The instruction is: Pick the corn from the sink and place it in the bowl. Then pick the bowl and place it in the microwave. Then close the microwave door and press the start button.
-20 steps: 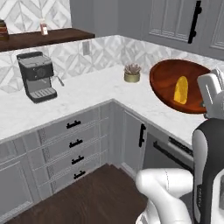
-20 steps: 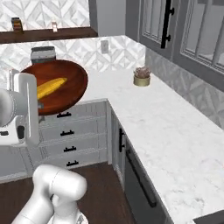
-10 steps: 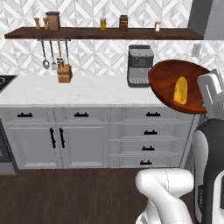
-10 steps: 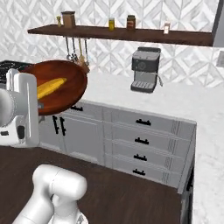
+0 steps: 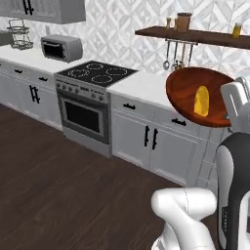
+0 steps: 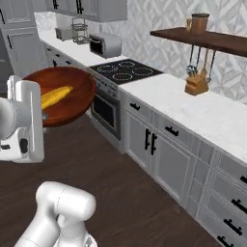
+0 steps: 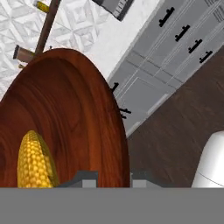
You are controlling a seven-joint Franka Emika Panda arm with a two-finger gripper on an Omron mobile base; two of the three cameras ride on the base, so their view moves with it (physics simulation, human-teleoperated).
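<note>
kitchen cabinets and a stove (image 5: 93, 74) pass behind while the end effector (image 7: 114, 177), clamped on the bowl (image 5: 195, 95) rim, carries it with the corn (image 5: 200, 101) inside; microwave placement, door and start button remain.

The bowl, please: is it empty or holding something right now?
Holding something: the corn lies inside the bowl, which the fingers grip by its rim.

The glossy reddish-brown wooden bowl (image 5: 195, 97) was held aloft in the air, clear of the worktop, its rim between the jaws and its wide, shallow hollow tipped sideways, with the yellow corn (image 5: 200, 101) cob lying inside against its wall.
</note>
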